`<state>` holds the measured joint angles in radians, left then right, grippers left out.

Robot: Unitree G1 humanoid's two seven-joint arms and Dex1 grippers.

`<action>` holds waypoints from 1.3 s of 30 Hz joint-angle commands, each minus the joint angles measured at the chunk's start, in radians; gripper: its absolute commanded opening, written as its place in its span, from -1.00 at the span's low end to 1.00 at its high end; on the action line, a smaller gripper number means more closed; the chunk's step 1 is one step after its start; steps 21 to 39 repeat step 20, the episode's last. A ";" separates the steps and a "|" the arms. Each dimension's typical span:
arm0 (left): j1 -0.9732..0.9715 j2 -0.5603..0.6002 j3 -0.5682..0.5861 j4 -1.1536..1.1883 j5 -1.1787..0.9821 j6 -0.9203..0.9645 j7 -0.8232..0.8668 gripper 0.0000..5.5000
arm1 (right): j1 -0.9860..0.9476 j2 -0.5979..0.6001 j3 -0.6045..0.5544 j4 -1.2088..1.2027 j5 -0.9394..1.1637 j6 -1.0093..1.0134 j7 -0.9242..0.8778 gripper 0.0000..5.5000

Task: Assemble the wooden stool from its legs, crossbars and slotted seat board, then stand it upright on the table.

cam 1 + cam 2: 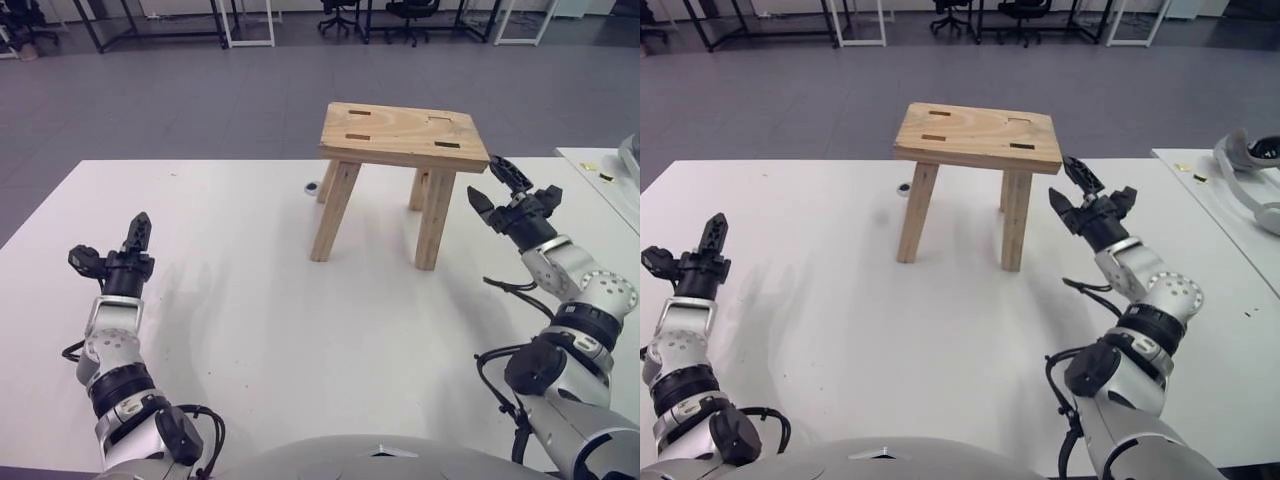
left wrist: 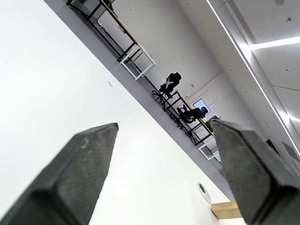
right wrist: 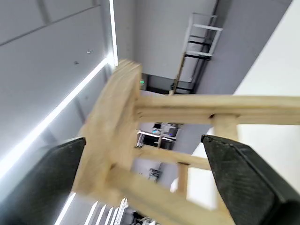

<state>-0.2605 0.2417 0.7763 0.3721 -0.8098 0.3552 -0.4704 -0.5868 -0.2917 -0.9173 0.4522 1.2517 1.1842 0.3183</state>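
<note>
The wooden stool (image 1: 403, 135) stands upright at the back middle of the white table (image 1: 250, 320), its slotted seat board on top and its legs on the tabletop. My right gripper (image 1: 1064, 182) is open and hovers just off the right end of the seat, touching nothing. The right wrist view looks between the open fingers (image 3: 243, 187) at the stool's seat edge and crossbars (image 3: 197, 108), close by. Far to the stool's left, near the front left of the table, my left gripper (image 1: 138, 232) is open and empty, pointing away over the bare tabletop (image 2: 56, 84).
A small round object (image 1: 312, 186) lies on the table just left of the stool's far leg. A second table (image 1: 1230, 210) at the right carries a white headset (image 1: 1252, 165). Desks and office chairs stand on the floor beyond.
</note>
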 commanded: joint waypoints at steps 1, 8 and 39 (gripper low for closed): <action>0.050 -0.007 -0.074 0.018 0.076 -0.067 -0.017 0.33 | 0.016 -0.004 0.121 -0.101 -0.065 -0.064 0.016 0.67; 0.057 0.024 -0.248 0.043 0.297 -0.247 -0.019 0.33 | 0.265 -0.052 0.563 -0.120 -0.662 -0.572 -0.024 0.67; 0.048 0.019 -0.308 0.061 0.332 -0.326 -0.034 0.33 | 0.414 -0.011 0.548 -0.163 -0.415 -0.567 0.217 0.67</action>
